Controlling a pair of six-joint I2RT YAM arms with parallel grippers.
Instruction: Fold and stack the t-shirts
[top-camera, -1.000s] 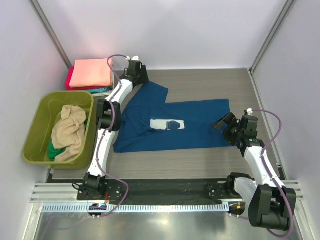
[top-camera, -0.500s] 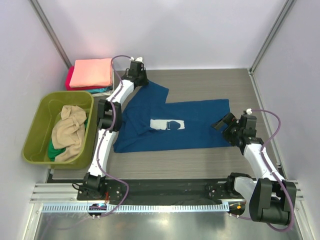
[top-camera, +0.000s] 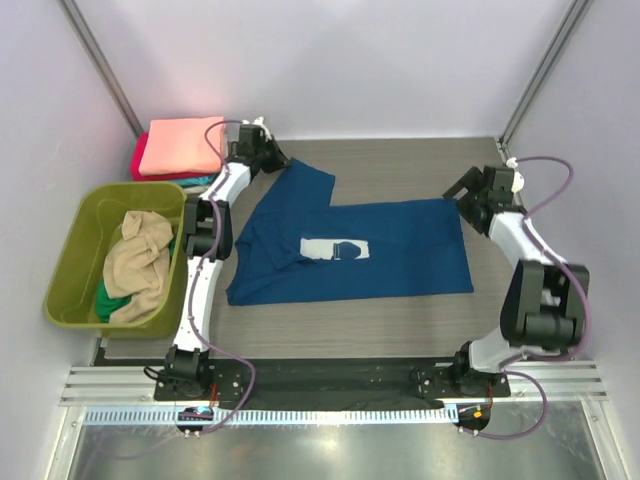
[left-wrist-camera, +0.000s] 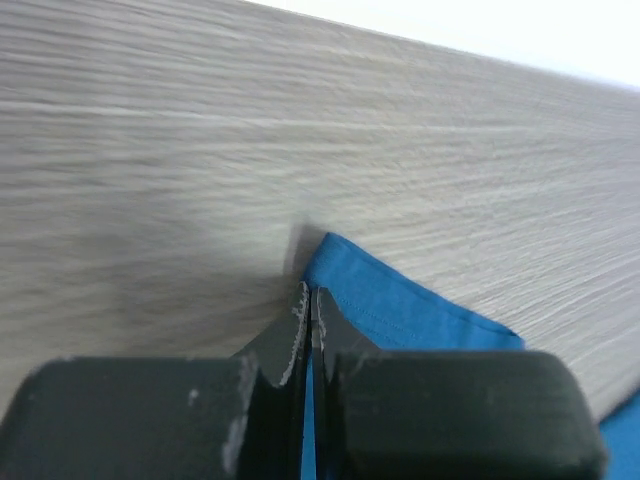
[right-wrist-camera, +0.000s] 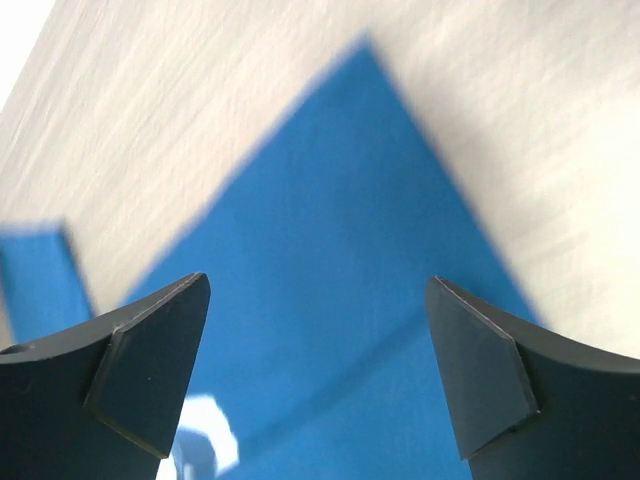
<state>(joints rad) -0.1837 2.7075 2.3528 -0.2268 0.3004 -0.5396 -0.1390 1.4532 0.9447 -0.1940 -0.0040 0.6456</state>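
Observation:
A navy blue t-shirt (top-camera: 390, 255) with a white inner patch (top-camera: 335, 249) lies spread flat on the table. My left gripper (top-camera: 282, 163) sits at its far left corner and is shut on the cloth edge. In the left wrist view a thin strip of the blue cloth (left-wrist-camera: 400, 310) shows between the closed fingers of the left gripper (left-wrist-camera: 311, 293). My right gripper (top-camera: 455, 191) hovers open over the shirt's far right corner. In the right wrist view the right gripper (right-wrist-camera: 315, 370) has only the shirt (right-wrist-camera: 330, 240) under its spread jaws.
A stack of folded shirts stands at the far left, salmon-pink (top-camera: 182, 146) on top, with red (top-camera: 137, 166) and teal (top-camera: 204, 181) below. An olive-green tub (top-camera: 72, 250) to the left holds a tan shirt (top-camera: 140, 262) and a green one (top-camera: 104, 300). Walls enclose the table.
The left gripper has closed on the shirt's far left corner. The right arm has swung from the shirt's near right edge to its far right corner, jaws staying open.

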